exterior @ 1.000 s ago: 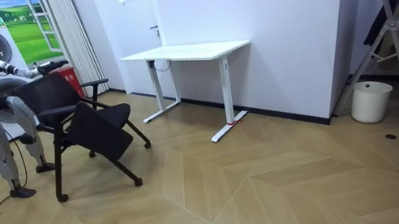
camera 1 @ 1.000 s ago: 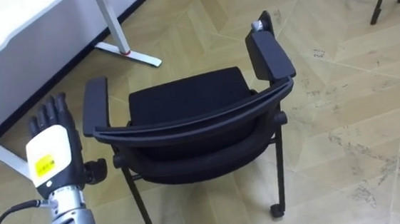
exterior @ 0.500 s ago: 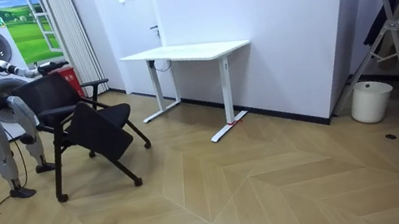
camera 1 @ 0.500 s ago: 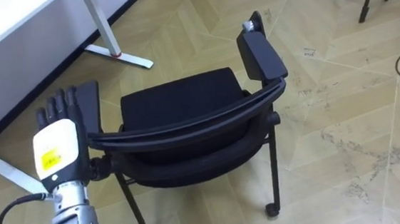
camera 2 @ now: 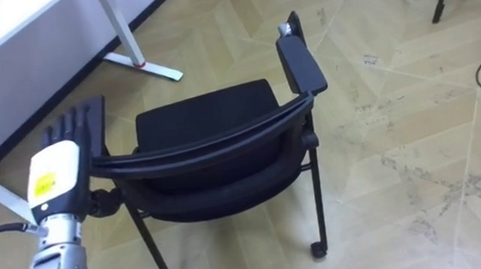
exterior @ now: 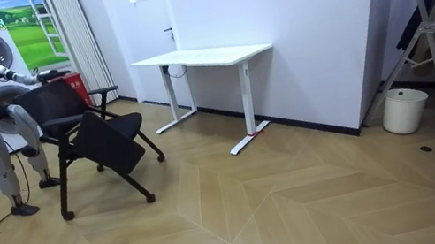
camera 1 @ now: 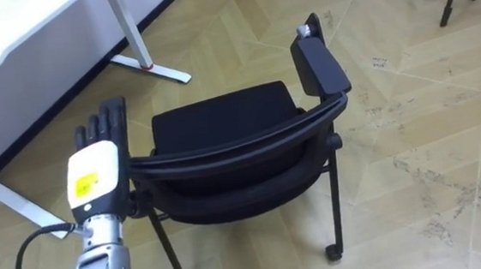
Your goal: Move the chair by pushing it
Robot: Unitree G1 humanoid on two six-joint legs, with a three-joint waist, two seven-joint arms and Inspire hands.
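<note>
Behind the black padded armchair (camera 1: 222,123), near the white table (camera 1: 9,32): your left hand (camera 1: 96,173), fingers (camera 1: 111,123) straight, is held flat at the backrest's left end, likely set for shoving, not gripping.

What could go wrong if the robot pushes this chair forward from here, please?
1. The open left hand is at the left end of the chair's backrest; a push there alone may swing the chair instead of rolling it straight.
2. The desk foot lies ahead on the left; a veering chair might catch it.
</note>
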